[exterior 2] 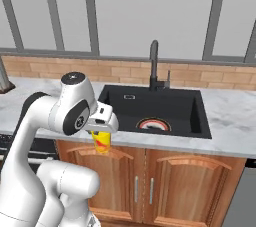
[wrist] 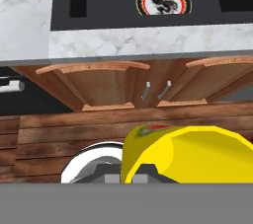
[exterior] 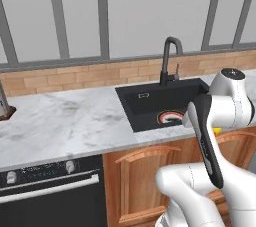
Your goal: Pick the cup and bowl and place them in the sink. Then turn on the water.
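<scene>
Left base view: the sink (exterior: 150, 102) lies black in the marble counter (exterior: 65, 121), its faucet (exterior: 169, 61) upright at the back rim, dry. 1 sliver of yellow, probably the cup (exterior: 216, 131), peeks out beside the arm's forearm, in front of the counter edge.

Right base view: the gripper (exterior 2: 101, 132) hangs in front of the counter's front edge, above the cabinet doors (exterior 2: 150, 181), left of the basin. Its jaws are pressed onto the cup (exterior 2: 102, 142), which hangs below the hand, clear of the counter.

Hand view: the cup (wrist: 190, 151) sits close under the camera, yellow with a red mark near its rim. The bowl (wrist: 163, 0) shows ahead across the marble lip.

Step in hand: carrying the cup to the sink; the bowl is already there.

How to do it well: lift above the counter edge first, travel until over the basin floor, lower, and only then release, so the cup lands gently.
</scene>
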